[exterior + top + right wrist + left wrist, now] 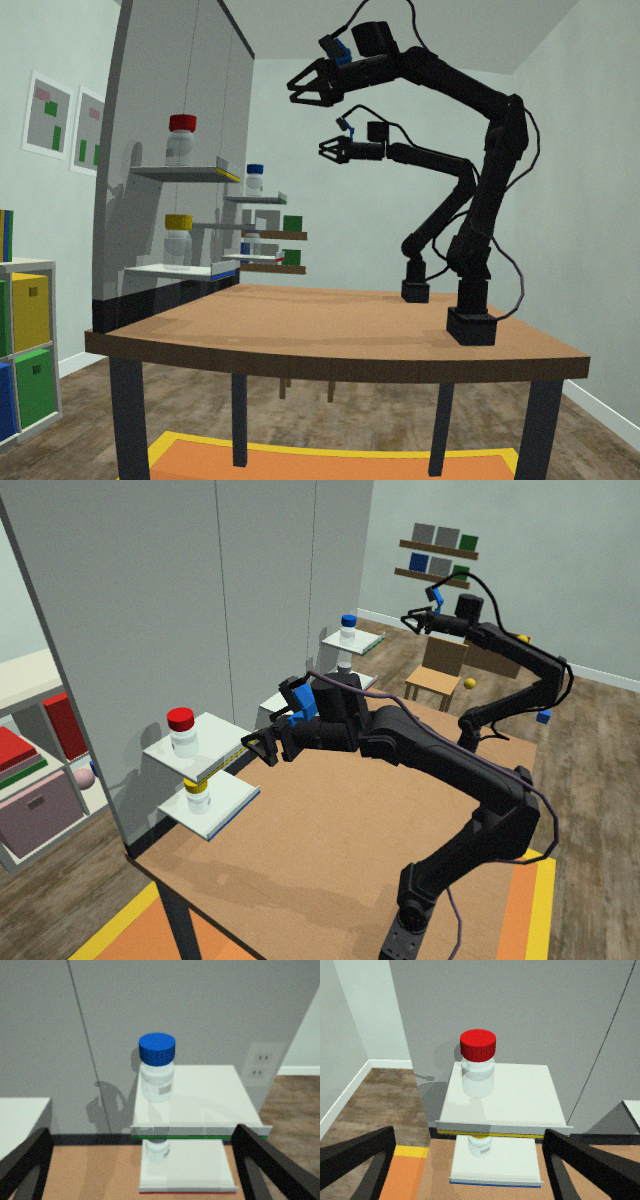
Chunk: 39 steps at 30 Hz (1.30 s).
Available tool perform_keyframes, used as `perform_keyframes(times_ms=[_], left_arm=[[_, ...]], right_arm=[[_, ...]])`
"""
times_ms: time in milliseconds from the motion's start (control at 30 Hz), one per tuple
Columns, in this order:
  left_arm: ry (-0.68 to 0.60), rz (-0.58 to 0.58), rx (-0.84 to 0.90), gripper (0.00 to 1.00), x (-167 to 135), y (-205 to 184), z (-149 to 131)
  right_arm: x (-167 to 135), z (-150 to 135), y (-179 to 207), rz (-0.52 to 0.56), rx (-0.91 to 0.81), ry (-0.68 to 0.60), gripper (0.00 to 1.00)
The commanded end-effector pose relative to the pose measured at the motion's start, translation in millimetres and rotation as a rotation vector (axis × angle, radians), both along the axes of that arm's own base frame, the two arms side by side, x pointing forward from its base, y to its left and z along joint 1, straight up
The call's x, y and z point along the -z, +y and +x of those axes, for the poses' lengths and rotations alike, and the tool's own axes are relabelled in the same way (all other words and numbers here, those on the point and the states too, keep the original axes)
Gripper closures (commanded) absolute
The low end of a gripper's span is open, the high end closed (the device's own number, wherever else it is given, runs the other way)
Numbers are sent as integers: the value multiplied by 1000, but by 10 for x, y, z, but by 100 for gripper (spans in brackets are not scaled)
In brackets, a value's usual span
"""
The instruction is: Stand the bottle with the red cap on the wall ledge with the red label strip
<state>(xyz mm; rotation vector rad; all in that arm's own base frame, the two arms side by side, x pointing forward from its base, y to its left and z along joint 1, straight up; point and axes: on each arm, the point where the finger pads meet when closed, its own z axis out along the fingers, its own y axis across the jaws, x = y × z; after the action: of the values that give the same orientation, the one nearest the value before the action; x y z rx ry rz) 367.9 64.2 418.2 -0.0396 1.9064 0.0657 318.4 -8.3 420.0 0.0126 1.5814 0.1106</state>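
Observation:
The bottle with the red cap (181, 731) stands upright on the upper near ledge with a yellow strip (206, 748); it also shows in the left wrist view (477, 1062). My left gripper (261, 746) is open and empty, well above that ledge and a short way in front of the bottle. The ledge with the red strip (361, 679) is the lower far one (187, 1167); a grey-capped bottle (343, 668) stands on it. My right gripper (413, 620) is open and empty, in front of the blue-capped bottle (157, 1067).
A yellow-capped bottle (196, 794) stands on the blue-strip ledge (211, 802) under the red-capped one. The blue-capped bottle's ledge has a green strip (354, 641). A bare ledge (271, 703) sits between the two pairs. The grey wall panel stands behind all ledges.

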Motion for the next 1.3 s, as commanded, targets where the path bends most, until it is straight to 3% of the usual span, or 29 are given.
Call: perform_keyframes(times_ms=[0, 100, 233, 533, 933, 1267], left_arm=[[-55, 19, -7, 6, -177, 34, -9], [-92, 20, -16, 6, -230, 48, 77], [-230, 24, -21, 6, -295, 56, 405], [-353, 5, -14, 6, 175, 40, 1183], [-378, -5, -8, 6, 468, 32, 1616], [-363, -7, -8, 6, 499, 27, 1614]], right_arm=[[-105, -64, -7, -10, 2, -75, 0], [-8, -64, -7, -12, 2, -90, 0], [426, -61, 8, -10, -7, -97, 0], [1356, -40, 5, -4, -7, -61, 0], [1890, -31, 0, 9, -5, 18, 0], [1829, -36, -1, 6, -4, 3, 0]])
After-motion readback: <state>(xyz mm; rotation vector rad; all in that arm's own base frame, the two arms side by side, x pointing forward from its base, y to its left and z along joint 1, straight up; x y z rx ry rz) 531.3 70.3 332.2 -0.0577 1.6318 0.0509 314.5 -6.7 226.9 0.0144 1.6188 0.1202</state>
